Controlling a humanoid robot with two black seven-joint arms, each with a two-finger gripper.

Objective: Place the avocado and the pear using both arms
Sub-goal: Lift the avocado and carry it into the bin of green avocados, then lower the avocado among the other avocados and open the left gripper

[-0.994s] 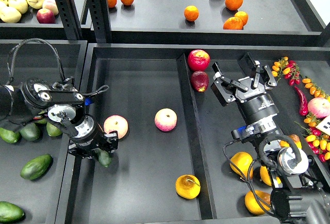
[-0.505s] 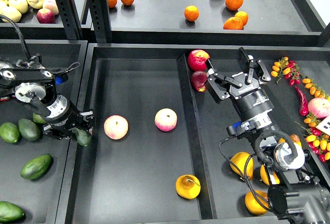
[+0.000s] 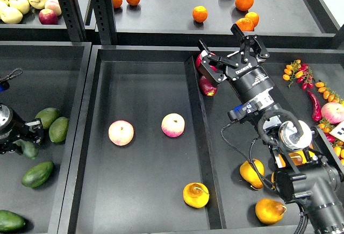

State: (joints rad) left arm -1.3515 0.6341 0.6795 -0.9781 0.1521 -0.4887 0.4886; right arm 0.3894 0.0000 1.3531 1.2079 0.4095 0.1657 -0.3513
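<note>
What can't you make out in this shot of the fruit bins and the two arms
- Left gripper: head view, dark at the left edge; open or shut unclear.
- Avocado: mostly hidden under that gripper; grip unclear.
- Red apple: largely covered by the open right gripper.

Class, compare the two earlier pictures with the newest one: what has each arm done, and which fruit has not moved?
The left hand carried the avocado left, out of the middle tray into the left bin, and still holds it. The right hand, open and empty, swung up and left, toward the red apples. The two peaches and the pear stayed put.
</note>
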